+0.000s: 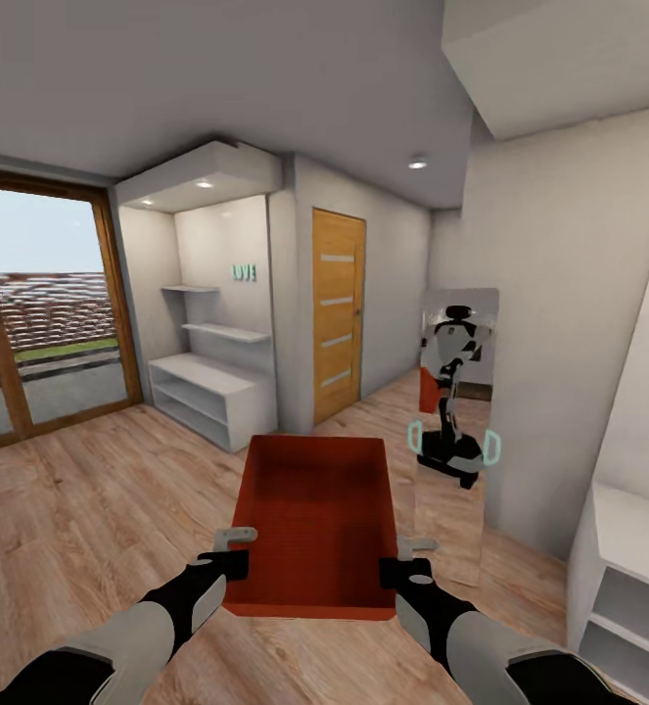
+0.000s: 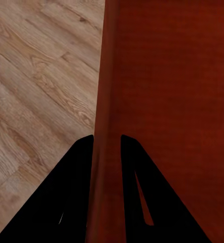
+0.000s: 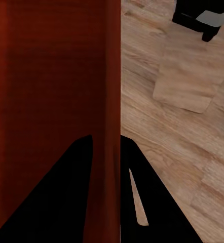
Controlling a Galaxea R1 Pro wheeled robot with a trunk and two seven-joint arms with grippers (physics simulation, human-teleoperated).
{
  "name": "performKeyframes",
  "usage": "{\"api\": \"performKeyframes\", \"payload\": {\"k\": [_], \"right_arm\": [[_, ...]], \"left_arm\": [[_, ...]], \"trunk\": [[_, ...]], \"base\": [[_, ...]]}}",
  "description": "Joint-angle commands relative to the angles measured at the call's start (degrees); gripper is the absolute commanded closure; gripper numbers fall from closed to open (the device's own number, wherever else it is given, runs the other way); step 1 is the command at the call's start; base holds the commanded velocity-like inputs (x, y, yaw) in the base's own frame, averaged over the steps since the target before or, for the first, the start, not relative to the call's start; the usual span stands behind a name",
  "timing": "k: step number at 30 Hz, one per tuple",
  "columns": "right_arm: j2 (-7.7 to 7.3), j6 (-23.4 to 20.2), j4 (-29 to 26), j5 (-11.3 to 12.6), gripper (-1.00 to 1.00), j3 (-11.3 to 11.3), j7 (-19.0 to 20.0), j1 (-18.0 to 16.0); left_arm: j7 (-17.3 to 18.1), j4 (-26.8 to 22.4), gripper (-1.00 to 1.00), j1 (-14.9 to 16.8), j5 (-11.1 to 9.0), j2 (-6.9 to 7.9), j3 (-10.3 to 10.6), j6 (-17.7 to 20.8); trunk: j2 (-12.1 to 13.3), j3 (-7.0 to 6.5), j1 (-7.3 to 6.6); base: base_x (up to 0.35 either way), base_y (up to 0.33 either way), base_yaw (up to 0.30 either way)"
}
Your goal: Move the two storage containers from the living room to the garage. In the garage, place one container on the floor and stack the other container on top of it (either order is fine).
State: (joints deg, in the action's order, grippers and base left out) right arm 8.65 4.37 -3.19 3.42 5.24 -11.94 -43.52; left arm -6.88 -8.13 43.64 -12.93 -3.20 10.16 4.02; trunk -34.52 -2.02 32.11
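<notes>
**Two-arm carry of 1 container through the hallway**

Wood-plank floor [image 1: 89,509] and a mirror [image 1: 456,431] are framing the scene. The storage container [image 1: 314,519] is hanging between both arms, the left pincer [image 1: 228,566] and right pincer [image 1: 402,573] each closing on a side wall, keeping it level.

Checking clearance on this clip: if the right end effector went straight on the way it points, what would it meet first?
The right end effector is shut on the storage container wall, so it would slide along that wall; beyond it lies the wood floor, though depth is unclear.
</notes>
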Motion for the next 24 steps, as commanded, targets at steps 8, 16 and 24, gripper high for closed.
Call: {"api": "performKeyframes", "payload": {"k": [8,16,24], "right_arm": [[0.04,0.37,0.29,1.14,1.0,0.12,-0.87,0.01],[0.04,0.31,0.29,1.15,1.0,0.15,-0.89,0.01],[-0.03,0.3,0.29,1.15,1.0,0.13,-0.89,0.01]], "left_arm": [[-0.94,-0.3,1.0,0.04,0.8,0.04,-1.9,-0.68],[-0.94,-0.31,1.0,0.04,0.8,0.04,-1.9,-0.68],[-0.94,-0.31,1.0,0.04,0.8,0.04,-1.9,-0.68]], "trunk": [[-0.02,0.01,0.05],[-0.02,0.01,0.05],[-0.02,0.01,0.05]], "base": [[0.323,0.0,0.001],[0.323,0.0,0.022],[0.323,0.008,0.236]]}}
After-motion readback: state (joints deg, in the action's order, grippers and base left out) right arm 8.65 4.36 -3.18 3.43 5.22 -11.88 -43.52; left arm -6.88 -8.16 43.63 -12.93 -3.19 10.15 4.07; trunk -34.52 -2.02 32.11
